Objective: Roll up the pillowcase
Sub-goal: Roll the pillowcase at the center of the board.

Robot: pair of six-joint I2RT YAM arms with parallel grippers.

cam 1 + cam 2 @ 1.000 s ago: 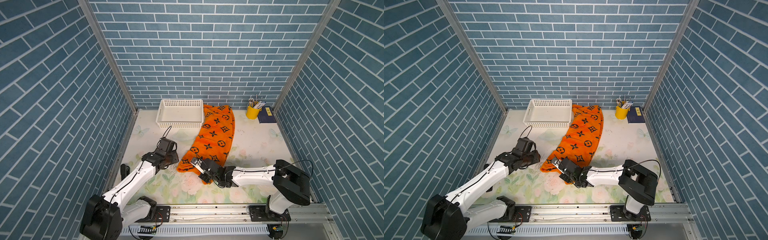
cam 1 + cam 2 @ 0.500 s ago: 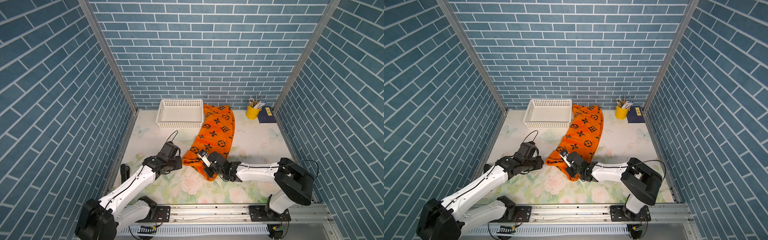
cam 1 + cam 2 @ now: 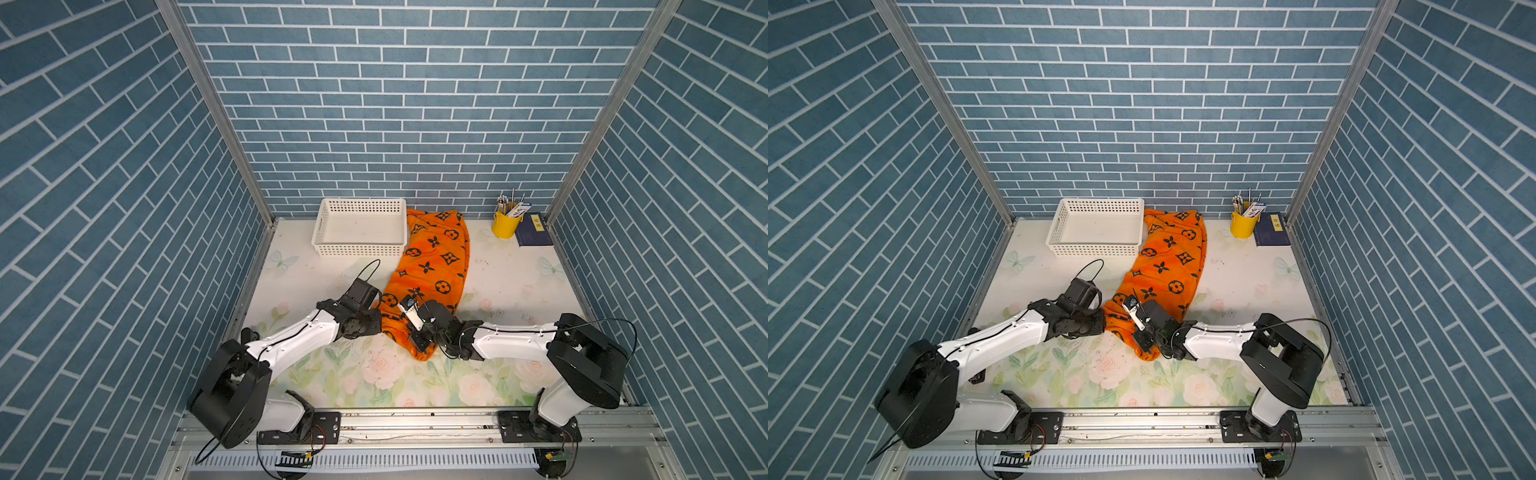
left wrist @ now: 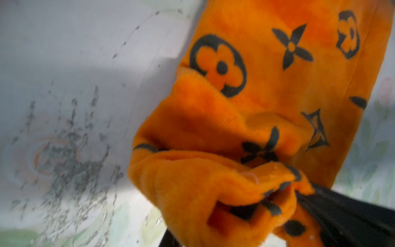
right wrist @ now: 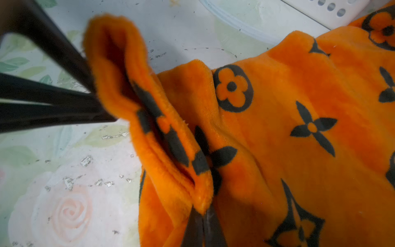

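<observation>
The orange pillowcase (image 3: 436, 262) (image 3: 1167, 266) with black flower motifs lies lengthwise from the back wall to mid-table, and its near end is bunched up. My left gripper (image 3: 381, 328) (image 3: 1105, 326) is at the near left corner. In the right wrist view its black fingers (image 5: 64, 100) are closing on a raised fold of the pillowcase (image 5: 299, 128). My right gripper (image 3: 411, 330) (image 3: 1138, 329) (image 5: 203, 216) is shut on the near edge a short way to the right. In the left wrist view the pillowcase (image 4: 267, 85) hides my own jaws, and the right gripper's fingers (image 4: 342, 216) show.
A white perforated basket (image 3: 359, 248) stands at the back, touching the pillowcase's left side. A yellow cup of pens (image 3: 505, 226) and a dark blue book (image 3: 534, 237) sit at the back right. Brick-pattern walls close in three sides of the floral table.
My left gripper has moved right to the pillowcase's near left corner and is closing on it. My right gripper has carried the near edge away from the front rail, bunching the fabric.
</observation>
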